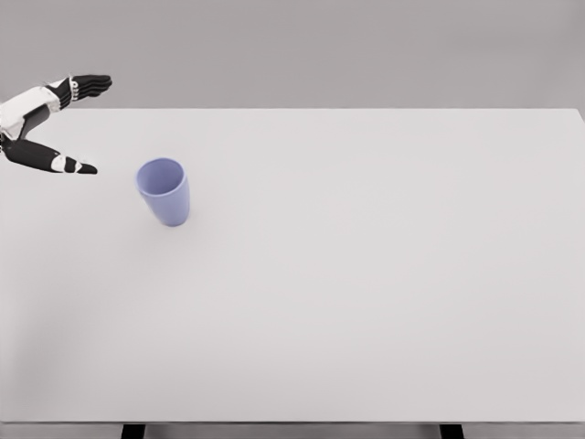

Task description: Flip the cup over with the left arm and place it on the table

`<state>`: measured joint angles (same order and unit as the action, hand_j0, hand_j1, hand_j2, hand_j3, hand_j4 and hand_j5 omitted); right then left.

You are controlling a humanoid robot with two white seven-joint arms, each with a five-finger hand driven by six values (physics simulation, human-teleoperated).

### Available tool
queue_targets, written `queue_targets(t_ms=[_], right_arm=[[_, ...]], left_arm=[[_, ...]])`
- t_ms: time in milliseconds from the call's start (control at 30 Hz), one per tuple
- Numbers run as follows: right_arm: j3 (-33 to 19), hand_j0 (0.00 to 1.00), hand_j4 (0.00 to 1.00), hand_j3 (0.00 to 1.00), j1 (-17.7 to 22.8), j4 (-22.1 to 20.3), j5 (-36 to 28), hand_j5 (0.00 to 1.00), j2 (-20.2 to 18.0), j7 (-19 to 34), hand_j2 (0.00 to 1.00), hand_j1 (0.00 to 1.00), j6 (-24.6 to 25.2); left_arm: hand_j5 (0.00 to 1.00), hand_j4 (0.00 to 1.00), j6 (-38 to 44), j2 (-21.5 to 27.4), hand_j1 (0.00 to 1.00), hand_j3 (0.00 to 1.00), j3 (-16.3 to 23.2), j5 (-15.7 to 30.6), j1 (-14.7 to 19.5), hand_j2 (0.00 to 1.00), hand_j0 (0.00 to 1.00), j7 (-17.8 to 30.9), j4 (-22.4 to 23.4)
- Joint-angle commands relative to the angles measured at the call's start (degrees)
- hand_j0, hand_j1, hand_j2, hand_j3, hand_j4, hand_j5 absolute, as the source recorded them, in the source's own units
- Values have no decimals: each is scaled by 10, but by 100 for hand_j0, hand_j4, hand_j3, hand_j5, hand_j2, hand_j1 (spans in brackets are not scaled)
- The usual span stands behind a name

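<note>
Left robot hand (57, 123) enters at the upper left edge of the head view, reaching over the far left part of the desk (366, 274). Its fingers are spread wide and hold nothing: the black fingers (90, 85) stretch out flat toward the right, while the thumb (64, 164) points right lower down, leaving a broad gap between them. White casing covers the back of the hand and the wrist, which runs off the left edge.

To the right of the robot hand and a little nearer the viewer stands a lavender-blue cup (164, 191). It rests on the desk with its open mouth upward, and its body narrows toward the base. The cup lies near the thumb tip but clear of it, with bare desk surface between them.

White and plain, the desk fills most of the view, with a grey wall behind it. No right arm shows anywhere in the view.
</note>
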<state>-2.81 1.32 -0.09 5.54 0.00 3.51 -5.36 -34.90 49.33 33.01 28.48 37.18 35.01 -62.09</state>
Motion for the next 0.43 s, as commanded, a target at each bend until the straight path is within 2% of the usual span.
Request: queue_targets(t_ms=[0, 100, 400], right_arm=[[0, 100, 100, 100, 0, 0, 0, 100, 0, 0, 100, 100, 0], [0, 100, 100, 100, 0, 0, 0, 100, 0, 0, 100, 100, 0], [0, 100, 100, 100, 0, 0, 0, 100, 0, 0, 100, 100, 0]], left_arm=[[100, 100, -1, -1, 100, 100, -1, -82, 0, 100, 100, 0, 0], [100, 100, -1, -4, 100, 100, -1, -148, 0, 100, 100, 0, 9], [100, 100, -1, -7, 100, 100, -4, -151, 2, 100, 100, 0, 37]])
